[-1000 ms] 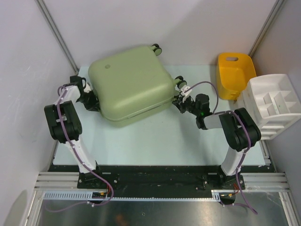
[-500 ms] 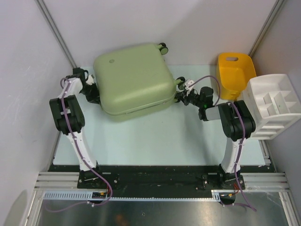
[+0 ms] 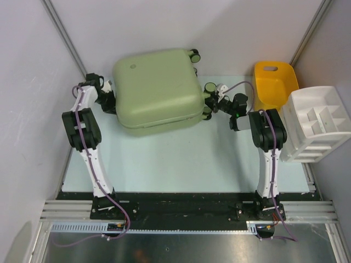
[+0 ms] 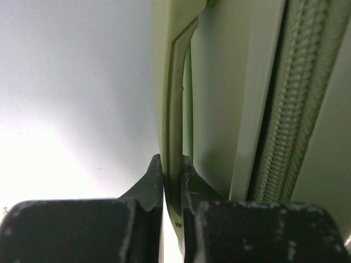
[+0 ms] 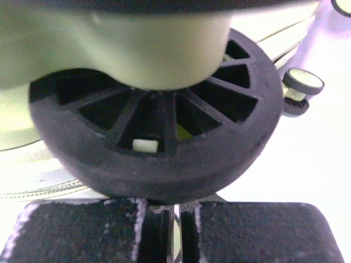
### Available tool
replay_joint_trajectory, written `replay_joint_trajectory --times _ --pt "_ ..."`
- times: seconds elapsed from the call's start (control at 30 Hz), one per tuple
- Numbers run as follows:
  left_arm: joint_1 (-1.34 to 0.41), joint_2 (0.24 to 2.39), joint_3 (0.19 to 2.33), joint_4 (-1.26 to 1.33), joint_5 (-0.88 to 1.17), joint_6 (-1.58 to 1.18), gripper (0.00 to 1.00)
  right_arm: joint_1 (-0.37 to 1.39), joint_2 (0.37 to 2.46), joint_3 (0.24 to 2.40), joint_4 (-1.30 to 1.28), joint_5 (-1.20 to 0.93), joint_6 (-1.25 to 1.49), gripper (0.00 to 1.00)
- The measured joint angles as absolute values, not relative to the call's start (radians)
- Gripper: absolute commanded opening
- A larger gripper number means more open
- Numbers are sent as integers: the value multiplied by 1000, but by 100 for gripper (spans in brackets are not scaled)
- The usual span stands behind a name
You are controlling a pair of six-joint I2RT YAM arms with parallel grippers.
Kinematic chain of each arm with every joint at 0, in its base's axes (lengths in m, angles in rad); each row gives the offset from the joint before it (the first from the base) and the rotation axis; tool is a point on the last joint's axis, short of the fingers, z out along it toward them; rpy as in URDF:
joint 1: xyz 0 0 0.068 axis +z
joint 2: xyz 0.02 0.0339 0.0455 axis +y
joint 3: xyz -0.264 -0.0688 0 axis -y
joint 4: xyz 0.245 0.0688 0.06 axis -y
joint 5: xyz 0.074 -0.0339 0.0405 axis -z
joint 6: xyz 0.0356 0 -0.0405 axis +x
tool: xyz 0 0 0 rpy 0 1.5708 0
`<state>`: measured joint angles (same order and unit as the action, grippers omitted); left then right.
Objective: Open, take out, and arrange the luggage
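The luggage (image 3: 156, 90), a pale sage-green hard-shell suitcase, lies closed and flat at the back of the table, its small black wheels toward the right. My left gripper (image 3: 108, 99) is at its left edge. In the left wrist view that gripper (image 4: 171, 165) is shut on the thin green side handle (image 4: 176, 126), beside the zipper (image 4: 285, 109). My right gripper (image 3: 213, 104) sits at the suitcase's right edge. In the right wrist view it (image 5: 174, 207) is shut on nothing, its tips against a black spoked wheel (image 5: 159, 159).
A yellow plastic tub (image 3: 274, 87) stands at the back right. Next to it, at the right edge, is a white divided organizer tray (image 3: 318, 123). Grey walls close in behind and on both sides. The pale table mat (image 3: 181, 159) spreads out in front of the suitcase.
The suitcase has slid toward the back and turned a little, squaring up with the table. Both arms have stretched farther back with it, keeping their places at its edges.
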<state>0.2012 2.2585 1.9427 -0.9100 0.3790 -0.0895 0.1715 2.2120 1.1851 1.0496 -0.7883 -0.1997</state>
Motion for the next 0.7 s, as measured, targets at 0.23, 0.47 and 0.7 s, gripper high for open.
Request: replay_joint_trajectory --times 0.23,0.47,0.7 --pt "200 2286 1989 -925 379 -65 0 152 2351 1382 1099 -916 -86 0" --pt "189 2290 1998 -886 383 -45 0 176 2496 1608 1060 -826 3 0" --pt "189 2291 1998 -880 389 -42 41 179 2505 1637 1001 -783 60 46"
